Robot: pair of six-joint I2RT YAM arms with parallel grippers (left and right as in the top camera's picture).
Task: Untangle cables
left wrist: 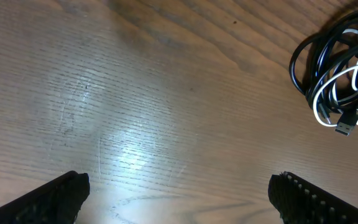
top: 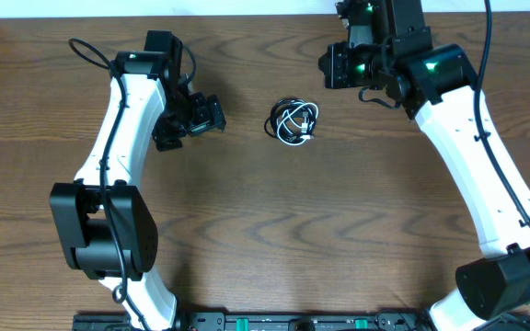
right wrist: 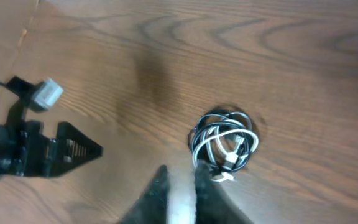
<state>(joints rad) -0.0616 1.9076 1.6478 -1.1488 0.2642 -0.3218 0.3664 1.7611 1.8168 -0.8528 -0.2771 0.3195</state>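
The cables (top: 293, 120) lie in one small black-and-white knot on the wooden table, between the two arms. My left gripper (top: 212, 115) is left of the knot, apart from it. In the left wrist view its fingers (left wrist: 179, 199) are wide open and empty, with the cables (left wrist: 340, 74) at the upper right. My right gripper (top: 331, 67) is above and to the right of the knot. In the right wrist view its fingers (right wrist: 182, 177) are almost shut with a narrow gap, holding nothing, and the cables (right wrist: 224, 144) lie just beyond the tips.
The left gripper (right wrist: 42, 149) shows at the left edge of the right wrist view. Thick black arm wires (top: 86, 51) loop near the left arm. A pale wall edge (top: 155, 7) runs along the far side of the table.
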